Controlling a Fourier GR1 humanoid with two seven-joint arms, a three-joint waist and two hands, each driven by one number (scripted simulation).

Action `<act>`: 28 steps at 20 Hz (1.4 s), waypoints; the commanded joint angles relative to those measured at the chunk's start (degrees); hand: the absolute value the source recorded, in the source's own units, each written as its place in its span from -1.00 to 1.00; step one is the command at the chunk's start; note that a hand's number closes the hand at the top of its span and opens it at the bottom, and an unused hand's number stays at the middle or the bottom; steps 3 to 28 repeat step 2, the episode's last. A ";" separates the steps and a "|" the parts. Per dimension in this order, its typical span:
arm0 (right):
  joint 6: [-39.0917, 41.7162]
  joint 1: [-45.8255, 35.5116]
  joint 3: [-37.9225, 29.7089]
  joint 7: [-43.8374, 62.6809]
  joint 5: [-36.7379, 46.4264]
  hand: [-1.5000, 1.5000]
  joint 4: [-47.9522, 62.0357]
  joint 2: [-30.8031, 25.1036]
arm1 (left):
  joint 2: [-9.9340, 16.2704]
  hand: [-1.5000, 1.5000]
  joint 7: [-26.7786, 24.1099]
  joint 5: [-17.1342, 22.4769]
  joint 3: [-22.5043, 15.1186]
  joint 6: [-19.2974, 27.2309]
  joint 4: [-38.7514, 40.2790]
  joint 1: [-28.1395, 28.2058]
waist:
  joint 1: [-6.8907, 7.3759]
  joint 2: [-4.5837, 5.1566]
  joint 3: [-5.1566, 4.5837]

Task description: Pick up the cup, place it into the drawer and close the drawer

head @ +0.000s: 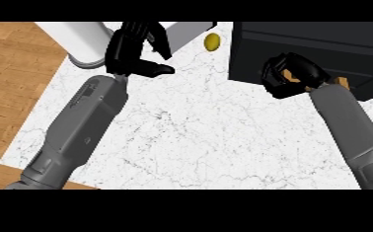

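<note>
Head view: right hand curled at the drawer, cup out of sight

Head view shows a white marble counter [197, 137] with wooden floor along its left side. The right hand [291, 75] sits at the left front corner of the dark drawer unit [306, 48], its fingers curled in tight with something tan or orange showing between them. That is the drawer's handle, not the cup; no cup shows plainly anywhere on the counter. The left hand [134, 51] hangs over the far left part of the counter, fingers hanging relaxed and thumb stuck out, holding nothing, next to a white cylinder [84, 46] at the counter's edge. A small yellow object [212, 42] lies by a white block [186, 31], between the two hands.

My reading is that the step in hand is closing the drawer. The next move probably calls for pushing the front the rest of the way shut.

Room is good across the middle of the counter. The drawer unit's corner is touching-close to the right hand, so that edge needs watching
</note>
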 commanded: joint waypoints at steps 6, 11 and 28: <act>-6.77 -9.64 -5.05 3.86 0.26 1.00 1.21 -6.80 | -0.27 -1.00 -0.22 0.03 -0.17 -0.19 -0.94 0.69 | 2.04 0.66 -0.89; -6.77 -9.64 -5.05 3.86 0.26 1.00 1.21 -6.80 | -0.27 -1.00 -0.22 0.03 -0.17 -0.19 -0.94 0.69 | 2.04 0.66 -0.89; -6.77 -9.64 -5.05 3.86 0.26 1.00 1.21 -6.80 | -0.27 -1.00 -0.22 0.03 -0.17 -0.19 -0.94 0.69 | 2.04 0.66 -0.89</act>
